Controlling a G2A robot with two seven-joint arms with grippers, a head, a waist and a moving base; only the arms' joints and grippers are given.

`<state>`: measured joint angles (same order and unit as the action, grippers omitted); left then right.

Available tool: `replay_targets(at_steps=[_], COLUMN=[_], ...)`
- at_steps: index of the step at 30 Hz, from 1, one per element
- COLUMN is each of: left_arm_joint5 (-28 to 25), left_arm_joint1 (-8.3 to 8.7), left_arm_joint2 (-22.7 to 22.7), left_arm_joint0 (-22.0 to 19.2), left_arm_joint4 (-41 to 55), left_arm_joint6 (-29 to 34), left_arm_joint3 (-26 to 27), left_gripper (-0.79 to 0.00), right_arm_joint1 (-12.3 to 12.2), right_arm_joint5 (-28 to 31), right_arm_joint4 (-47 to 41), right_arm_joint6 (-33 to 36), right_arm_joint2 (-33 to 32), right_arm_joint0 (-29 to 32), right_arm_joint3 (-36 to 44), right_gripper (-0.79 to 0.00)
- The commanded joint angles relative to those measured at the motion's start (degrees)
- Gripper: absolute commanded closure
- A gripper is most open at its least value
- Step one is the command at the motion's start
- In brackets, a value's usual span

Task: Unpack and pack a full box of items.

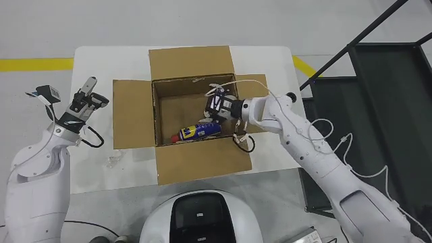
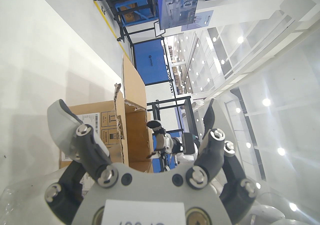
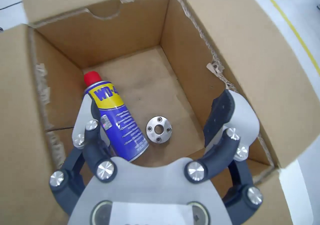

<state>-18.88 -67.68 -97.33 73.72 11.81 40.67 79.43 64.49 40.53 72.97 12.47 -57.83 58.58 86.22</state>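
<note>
An open cardboard box [image 1: 135,113] stands mid-table with its flaps spread out. On its floor lies a blue and yellow spray can [image 3: 117,121] with a red cap, also in the top view [image 1: 197,132]. A round metal flange [image 3: 159,130] rests beside the can. My right gripper [image 3: 152,113] hangs open over the box's right part [image 1: 214,102], above the can and flange, holding nothing. My left gripper [image 2: 132,113] is open and empty, off to the left of the box [image 1: 86,94] over the table's left edge.
The white table [image 1: 108,61] carries the box [image 2: 135,121]. A crumpled clear plastic piece [image 1: 113,156] lies near the table's front left. A dark metal frame [image 1: 378,74] stands close to the right of the table. Bare tabletop shows left of the box.
</note>
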Motion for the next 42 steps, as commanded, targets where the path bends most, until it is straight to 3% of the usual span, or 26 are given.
replay_targets(at_steps=[1,7,16,21,39,42], left_arm_joint5=[0.0,0.0,0.0,0.0,0.0,0.0], left_arm_joint1=[0.0,0.0,0.0,0.0,0.0,0.0], left_arm_joint2=[0.0,0.0,0.0,0.0,0.0,0.0], left_arm_joint0=[0.0,0.0,0.0,0.0,0.0,0.0], left_arm_joint4=[0.0,0.0,0.0,0.0,0.0,0.0], left_arm_joint6=[0.0,0.0,0.0,0.0,0.0,0.0], left_arm_joint3=[0.0,0.0,0.0,0.0,0.0,0.0], left_gripper=[-0.785,-0.785,-0.785,-0.785,-0.785,-0.785], right_arm_joint1=[-1.4,-4.1,-5.5,-5.3,-5.3,-5.5], right_arm_joint5=[0.2,-1.1,-4.4,-8.5,-8.6,-7.5], right_arm_joint4=[0.2,4.5,6.7,6.0,6.0,3.1], right_arm_joint6=[-0.6,-8.0,-24.2,-27.8,-27.8,-25.0], right_arm_joint2=[-5.5,-17.8,-29.9,-30.7,-30.7,-32.3], right_arm_joint0=[6.4,20.1,32.0,33.4,33.4,32.7], right_arm_joint3=[6.8,15.8,10.8,7.6,7.5,4.7], right_gripper=[-0.785,-0.785,-0.785,-0.785,-0.785,-0.785])
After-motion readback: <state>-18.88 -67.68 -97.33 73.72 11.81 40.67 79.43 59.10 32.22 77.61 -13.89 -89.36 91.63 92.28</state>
